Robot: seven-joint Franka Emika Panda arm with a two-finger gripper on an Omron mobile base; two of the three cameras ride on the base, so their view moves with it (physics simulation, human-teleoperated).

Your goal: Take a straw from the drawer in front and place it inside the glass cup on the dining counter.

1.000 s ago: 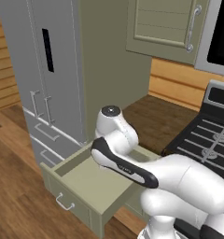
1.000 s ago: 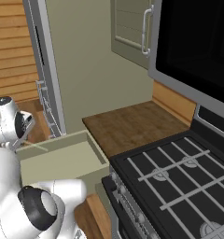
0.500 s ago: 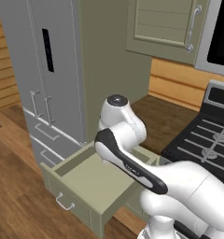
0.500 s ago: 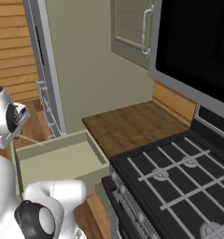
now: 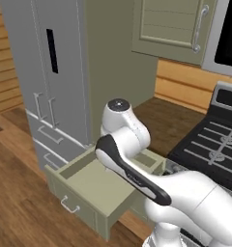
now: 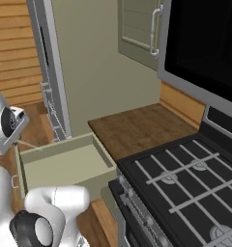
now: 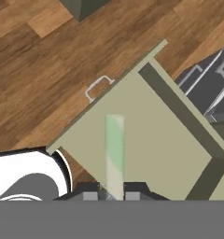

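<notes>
Now hand grips straw above open drawer.

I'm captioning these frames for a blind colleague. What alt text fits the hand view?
A thin pale green straw juts up from between the shut gripper's dark fingertips, above the open sage-green drawer with its small silver bar handle. Brown wood plank floor lies beyond the drawer front.

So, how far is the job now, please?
Done: the drawer stands open, and the gripper is shut on the straw above it. In hand: carrying the straw away. Left: reaching the glass cup on the dining counter and putting the straw inside.
</notes>
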